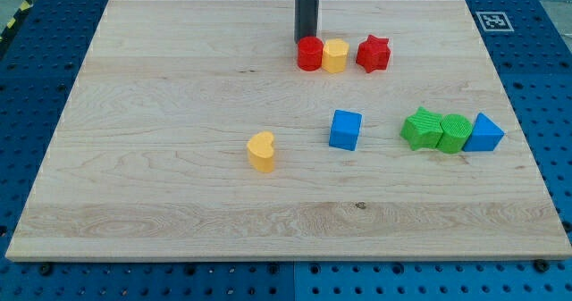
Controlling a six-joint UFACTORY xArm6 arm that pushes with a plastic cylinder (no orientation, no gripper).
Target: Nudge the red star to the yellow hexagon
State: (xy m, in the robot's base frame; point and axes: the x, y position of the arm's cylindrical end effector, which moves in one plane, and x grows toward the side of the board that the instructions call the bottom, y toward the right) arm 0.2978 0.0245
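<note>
A pale wooden board [179, 158] with long straight grain fills most of the view, lying on a blue perforated table [545, 87]; a small black-and-white tag [493, 20] sits at the board's top right corner. The dark rod [307, 6] comes down from the top, smooth and round; my tip [306, 39] ends just behind the red cylinder [309, 54]; there is no claw, only this blunt end, so nothing opens or closes. The blocks look like ribbed plastic. At the right a green star [421, 128], a green cylinder [454, 132] and a blue triangle [483, 133] touch in a row; the blue cube [345, 129] stands alone mid-board; the yellow heart [262, 151] lies lower left of it. The red star [373, 54] sits just right of the yellow hexagon [334, 56], a thin gap between; the hexagon touches the red cylinder.
</note>
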